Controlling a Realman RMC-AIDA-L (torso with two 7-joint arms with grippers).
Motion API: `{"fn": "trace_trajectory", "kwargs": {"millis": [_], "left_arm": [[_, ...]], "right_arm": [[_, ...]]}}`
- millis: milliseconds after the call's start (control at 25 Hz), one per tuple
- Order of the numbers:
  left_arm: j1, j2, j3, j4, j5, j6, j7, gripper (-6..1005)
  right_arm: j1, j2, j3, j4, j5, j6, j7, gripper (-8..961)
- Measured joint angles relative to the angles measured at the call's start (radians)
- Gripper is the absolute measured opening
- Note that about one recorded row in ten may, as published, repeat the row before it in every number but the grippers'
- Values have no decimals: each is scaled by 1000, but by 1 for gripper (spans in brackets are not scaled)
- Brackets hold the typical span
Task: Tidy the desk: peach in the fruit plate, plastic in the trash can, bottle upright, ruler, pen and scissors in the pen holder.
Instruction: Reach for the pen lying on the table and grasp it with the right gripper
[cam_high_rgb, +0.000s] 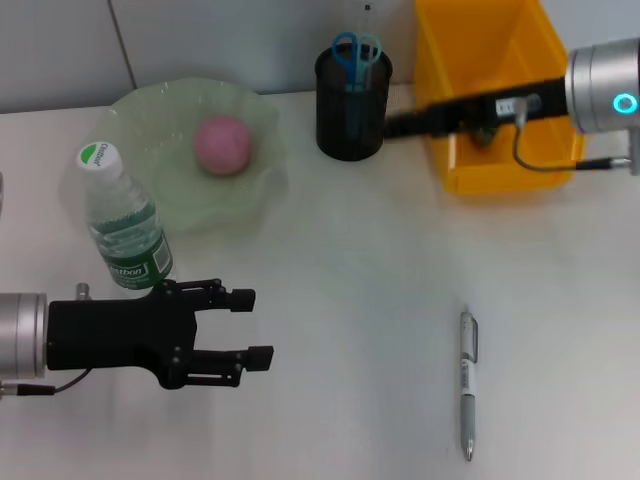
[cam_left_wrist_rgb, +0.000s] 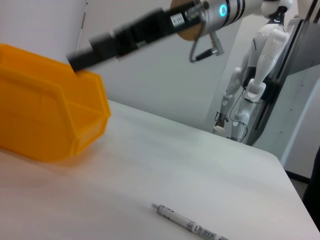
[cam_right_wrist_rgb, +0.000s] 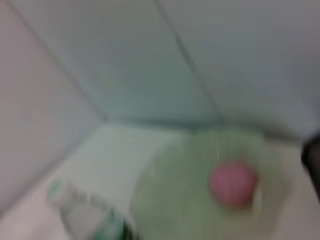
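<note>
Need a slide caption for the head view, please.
Peach in fruit plate, bottle upright, pen on desk.

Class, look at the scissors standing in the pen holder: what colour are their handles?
Blue. The scissors stand handles-up in the black mesh pen holder; the head view shows this best.

Look to your two o'clock in the left wrist view: a white humanoid figure (cam_left_wrist_rgb: 255, 75) stands upright there, arms hanging, beside a dark frame (cam_left_wrist_rgb: 281, 100). Up at twelve in the head view, you've got the pale wall (cam_high_rgb: 220, 40), with a seam running down it.
</note>
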Motion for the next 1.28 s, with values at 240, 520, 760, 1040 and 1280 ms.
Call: {"fn": "trace_trajectory", "kwargs": {"millis": [240,520,760,1040,1280], "left_arm": [[-7,1,0,-10,-2,1,3,799],[-11,1,-1,-10,-3,3,15,799],[-16,0,0,-10,-3,3,30,799],[-18,1,0,-22,-3,3,42,799],[-22,1,0,-36,-7,5,61,799]], "right_arm": [[90,-15,7,-73,-261,-247,226,659],[201,-18,-2,-62,-471,-400,422,658],[255,17,-5,-34,-650,-444,507,654],[276,39,-81,6,-696,-446,583,648],[283,48,-146,50,-703,-419,629,643]]}}
